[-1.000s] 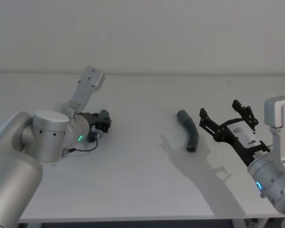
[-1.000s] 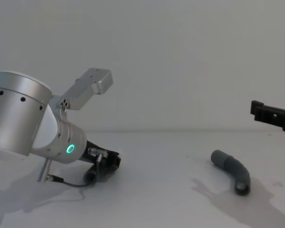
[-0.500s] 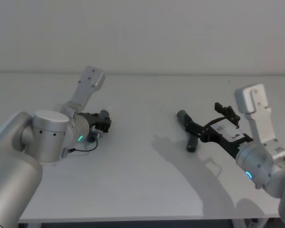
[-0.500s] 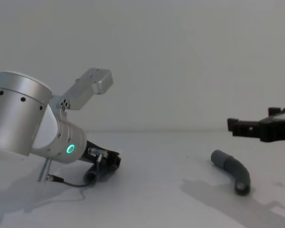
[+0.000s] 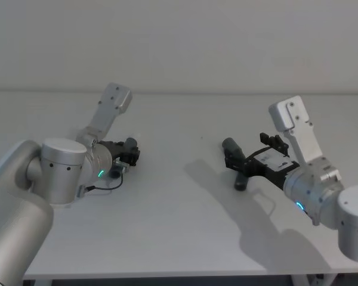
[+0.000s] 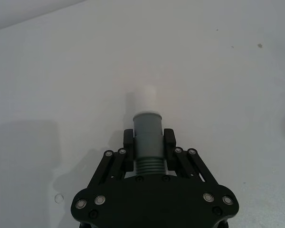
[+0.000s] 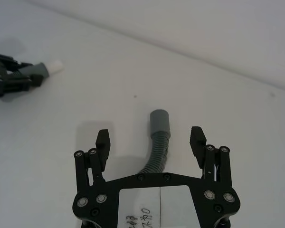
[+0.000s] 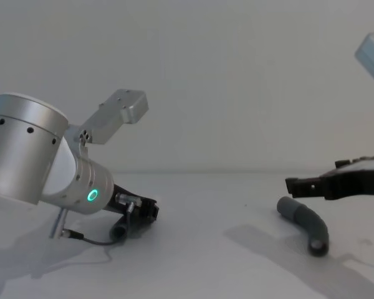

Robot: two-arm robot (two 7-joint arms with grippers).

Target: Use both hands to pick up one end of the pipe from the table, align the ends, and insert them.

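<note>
A plain pale wall (image 5: pixel 227 42) stands at the back; a soft grey shadow (image 5: pixel 256 232) lies nearer.

Count was 2 pipe pieces: white-tipped piece (image 6: pixel 147 130) and bent piece (image 8: pixel 306 222). 2 grippers: left gripper (image 6: pixel 148 137), right gripper (image 7: pixel 150 137), each had 2 fingers (image 7: pixel 102 141). 2 ring lights (image 5: pixel 99 173) were lit, green on left wrist, blue on right. 1 tabletop (image 5: pixel 167 226) under it all.

On my table (image 5: pixel 179 226), one pipe piece (image 6: pixel 147 142) at left between my left gripper (image 5: pixel 129 156) fingers, the other piece (image 8: pixel 305 219) lying at right, my right gripper (image 7: pixel 151 137) just above, straddling it.
</note>
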